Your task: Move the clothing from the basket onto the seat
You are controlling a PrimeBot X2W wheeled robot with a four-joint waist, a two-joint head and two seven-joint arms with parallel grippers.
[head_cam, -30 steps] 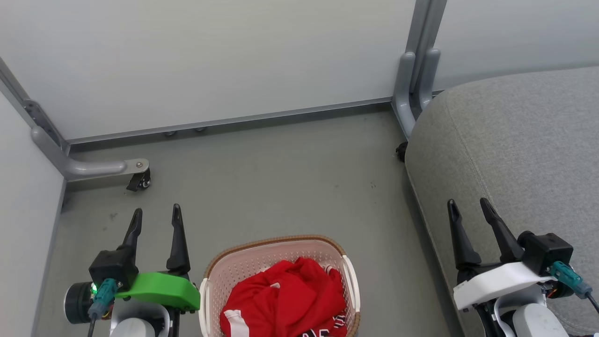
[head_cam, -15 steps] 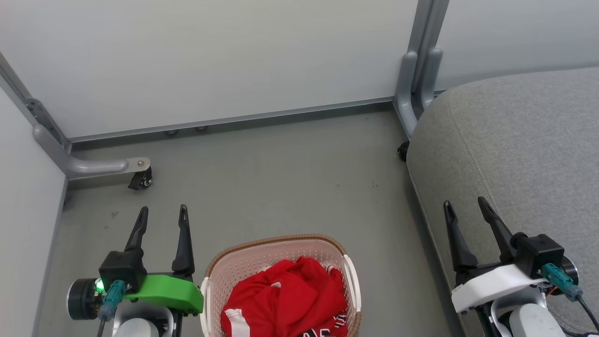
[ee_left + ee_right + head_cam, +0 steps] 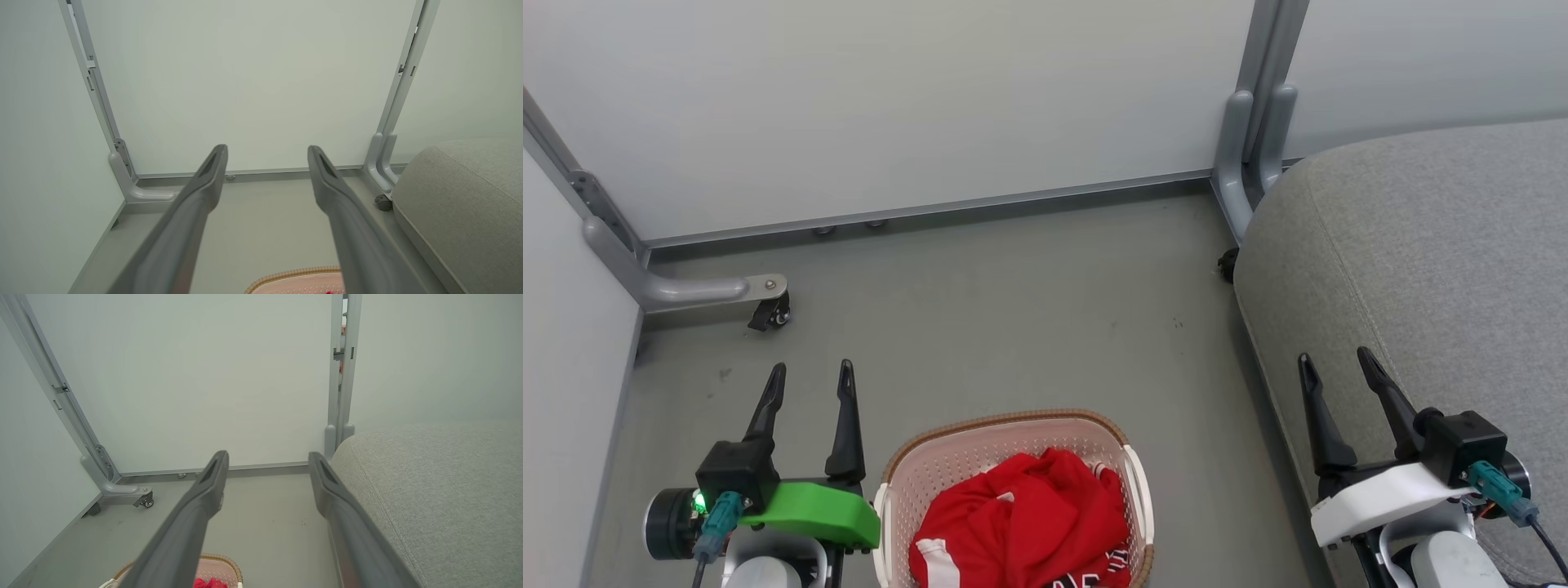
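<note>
Two pairs of jaws gape empty; one basket [image 3: 1005, 419] holds red clothing [image 3: 1029, 523], beside one seat [image 3: 1437, 245].

Pale partition panels [image 3: 890, 106] in grey metal frames [image 3: 1262, 90] (one foot [image 3: 698, 290] on a caster [image 3: 770, 315]) enclose a grey floor [image 3: 1013, 327], perhaps lightly scuffed.

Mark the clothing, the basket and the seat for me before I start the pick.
clothing [image 3: 1025, 523], head view, middle of the red heap.
basket [image 3: 980, 453], head view, far perforated wall.
seat [image 3: 1445, 245], head view, bare grey top.
</note>
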